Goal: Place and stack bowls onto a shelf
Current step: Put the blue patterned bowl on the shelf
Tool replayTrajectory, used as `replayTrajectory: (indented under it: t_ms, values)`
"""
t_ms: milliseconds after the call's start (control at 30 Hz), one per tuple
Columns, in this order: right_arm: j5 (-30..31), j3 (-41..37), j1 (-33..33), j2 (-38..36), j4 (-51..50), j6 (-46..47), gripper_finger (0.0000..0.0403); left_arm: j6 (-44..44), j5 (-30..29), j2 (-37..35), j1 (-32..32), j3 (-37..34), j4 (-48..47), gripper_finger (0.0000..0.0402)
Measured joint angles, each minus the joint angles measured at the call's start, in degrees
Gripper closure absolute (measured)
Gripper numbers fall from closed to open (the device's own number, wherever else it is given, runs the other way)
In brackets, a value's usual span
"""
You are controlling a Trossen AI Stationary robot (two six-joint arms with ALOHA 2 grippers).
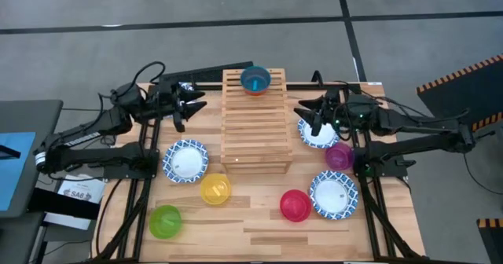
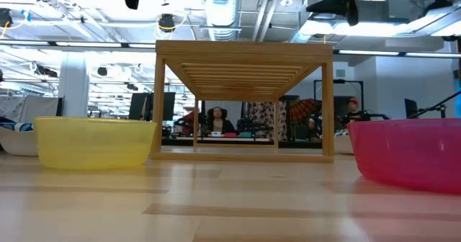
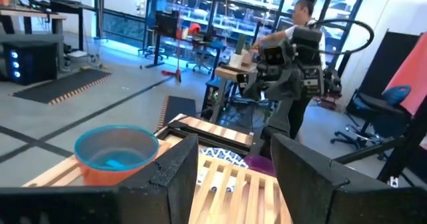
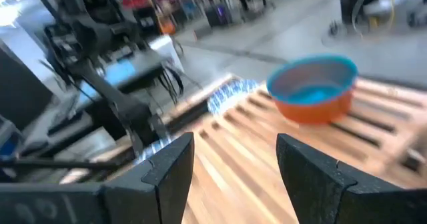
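table (image 1: 259, 229): big light-wood butcher-block top, everything sits on it

shelf (image 1: 255, 121): pale wood slat rack in the middle of the table, between the two arms. Its long axis runs from the far edge toward the near one in the high view, and the slats lie crosswise to that. From the low view (image 2: 243, 51) it's a raised top on corner legs, open underneath

patterned bowls: four white ones with blue rims show. One (image 1: 185, 160) is just left of the shelf, one (image 1: 316, 133) just right of it under the right arm's front end, one (image 1: 334, 195) sits nearer the front right, and one is partly hidden under the left gripper

teal bowl (image 1: 255, 79): already up on the far end of the shelf, nested in an orange bowl (image 3: 107, 173), mouth up, so that's a two-bowl stack

pink bowl (image 1: 295, 205): right beside the front-right patterned bowl, upright

yellow bowl (image 1: 215, 188): near the shelf's front left corner, upright

green bowl (image 1: 165, 221): front left, apart from the rest

purple bowl (image 1: 339, 155): beside the right arm, between two patterned bowls

left gripper (image 1: 195, 100): hovering by the shelf's far left corner, pointing at it, fingers (image 3: 175, 174) spread apart with nothing in them

right gripper (image 1: 302, 111): hovering at the shelf's right side, facing it, fingers (image 4: 308, 171) also gapped wide and carrying nothing
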Motion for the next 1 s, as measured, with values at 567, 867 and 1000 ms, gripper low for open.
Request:
replayTrajectory:
  t_ms: [567, 867, 1000]
  values:
    - [-1.9, 10.5, 2.7, 9.0, -53.8, 7.7, 0.0163, -0.4, 0.1, 1.7, 0.0, -0.1, -2.4, 0.0228]
    - [-4.7, 2.7, 5.5, 13.3, -54.8, 4.2, 0.0163, -0.4, 0.1, 1.7, 0.0, -0.1, -2.8, 0.0228]
    - [-5.7, -1.9, 5.3, 10.7, -49.6, 5.4, 0.0163, -0.4, 0.0, 1.7, 0.0, -0.1, -3.2, 0.0228]
